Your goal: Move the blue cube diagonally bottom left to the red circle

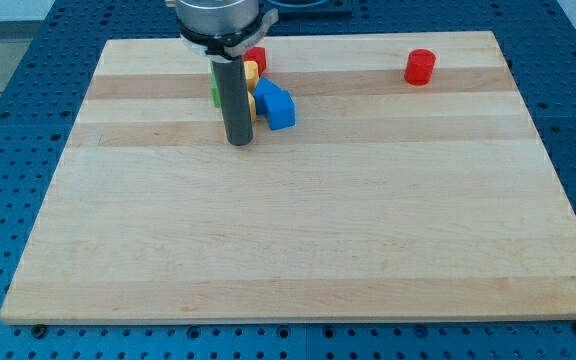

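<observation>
Board: a pale wooden table top [298, 240] lies on a blue perforated bench [8, 120]; every block sits near the view's top edge of the wood.

Green block: only a thin strip [214, 92] shows at the rod's left side, too hidden to name its shape.

Rod: the dark rod [236, 100] hangs straight down from a grey mount [218, 20] at the view's top, and it covers part of the cluster behind it.

My tip: the rod's lower end [240, 143] rests on the wood, below and to the left of the cluster. It is a plain rod end with nothing that opens or closes, and it holds nothing.

Yellow block: a small piece [252, 72] shows just right of the rod, above the blue one; its shape is unclear. A further orange-yellow sliver [251, 104] peeks out between the rod and the blue block.

Small red block: a red piece [257, 58] sits at the top of the cluster, touching or nearly touching the yellow one; its shape cannot be made out.

Blue cube: the blue block [275, 105] lies just to the right of the rod and slightly above my tip, near it, at the cluster's lower right.

Red circle: the red cylinder [420, 67] stands alone far to the view's right, well apart from the blue cube and from my tip.
</observation>
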